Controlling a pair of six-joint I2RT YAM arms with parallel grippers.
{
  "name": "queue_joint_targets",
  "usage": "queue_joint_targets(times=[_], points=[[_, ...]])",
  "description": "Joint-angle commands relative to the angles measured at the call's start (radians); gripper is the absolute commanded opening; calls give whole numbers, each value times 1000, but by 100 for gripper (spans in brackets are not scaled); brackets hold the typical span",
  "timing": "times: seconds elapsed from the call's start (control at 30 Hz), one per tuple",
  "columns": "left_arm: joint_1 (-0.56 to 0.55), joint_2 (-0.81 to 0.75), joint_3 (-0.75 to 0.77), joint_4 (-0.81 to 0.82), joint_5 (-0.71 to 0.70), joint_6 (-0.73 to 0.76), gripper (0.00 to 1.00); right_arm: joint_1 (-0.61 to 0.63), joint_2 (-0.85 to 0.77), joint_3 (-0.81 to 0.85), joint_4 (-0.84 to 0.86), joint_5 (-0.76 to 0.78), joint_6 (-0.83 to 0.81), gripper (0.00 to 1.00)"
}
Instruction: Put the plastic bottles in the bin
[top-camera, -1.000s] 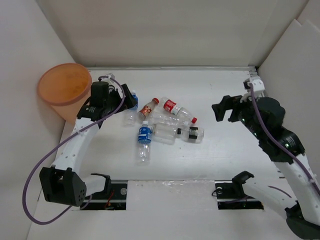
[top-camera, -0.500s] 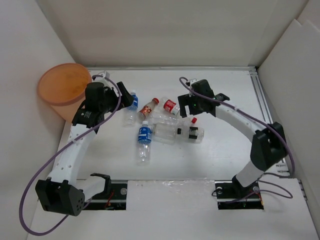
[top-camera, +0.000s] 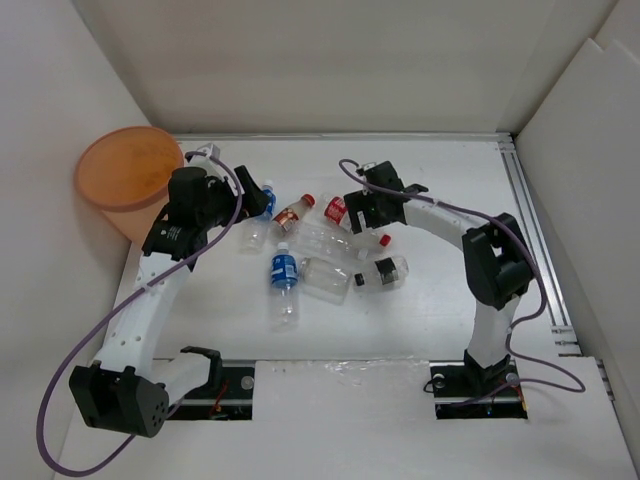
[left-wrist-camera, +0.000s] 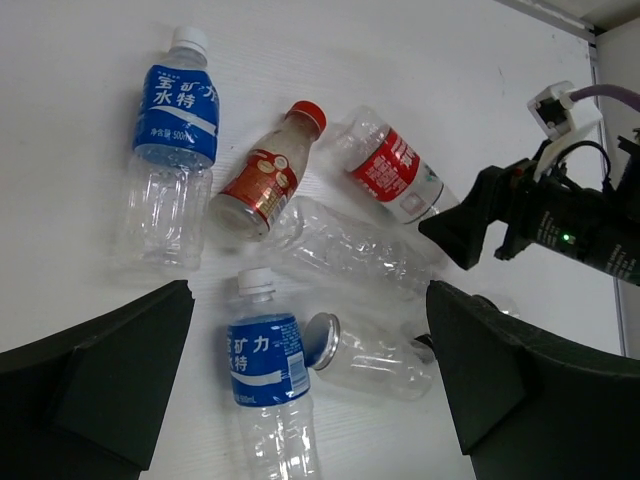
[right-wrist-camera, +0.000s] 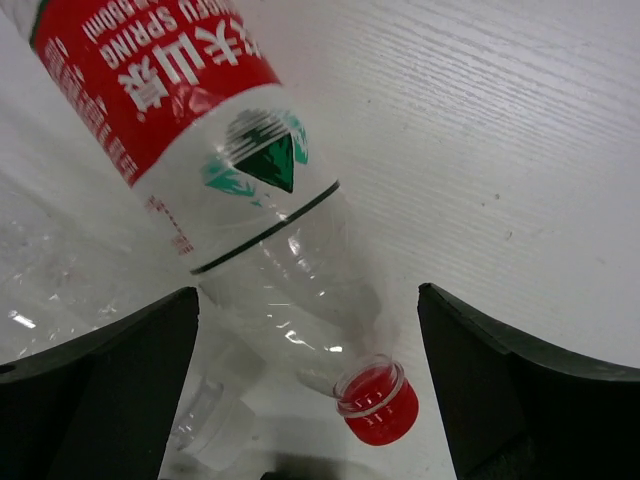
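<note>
Right tool (right-wrist-camera: 308, 300), fingers apart, straddles the clear shoulder of the red-labelled bottle (right-wrist-camera: 200, 150), which lies on the desk (right-wrist-camera: 500, 120) near its red cap (right-wrist-camera: 378, 402). Left tool (left-wrist-camera: 308, 300), also spread wide, hovers over the clustered plastic bottles (left-wrist-camera: 350, 245). The bin (top-camera: 135, 218) stands far left. The bottles look empty and thin-walled, so probably light, crushable and slick (prone to rolling). Grip across the clear shoulder.
</note>
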Motion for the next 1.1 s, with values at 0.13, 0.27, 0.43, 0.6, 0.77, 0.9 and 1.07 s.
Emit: queue_joint_targets(times=[0.13, 0.27, 0.43, 0.6, 0.77, 0.9, 1.07], points=[[6, -17, -15, 32, 37, 13, 100, -13, 62, 56, 21, 21, -3, 84], [6, -8, -15, 32, 37, 13, 100, -31, 62, 35, 30, 12, -3, 72], [6, -8, -15, 32, 47, 13, 100, -42, 51, 35, 30, 2, -3, 30], [6, 2, -15, 32, 47, 13, 100, -70, 42, 44, 14, 24, -3, 8], [6, 11, -15, 41, 68, 13, 100, -79, -41, 64, -10, 48, -3, 0], [6, 32, -15, 52, 92, 13, 100, -88, -126, 64, -10, 48, -3, 0], [6, 66, 57, 88, 210, 13, 100, -63, -235, 88, -45, 1, -17, 0]])
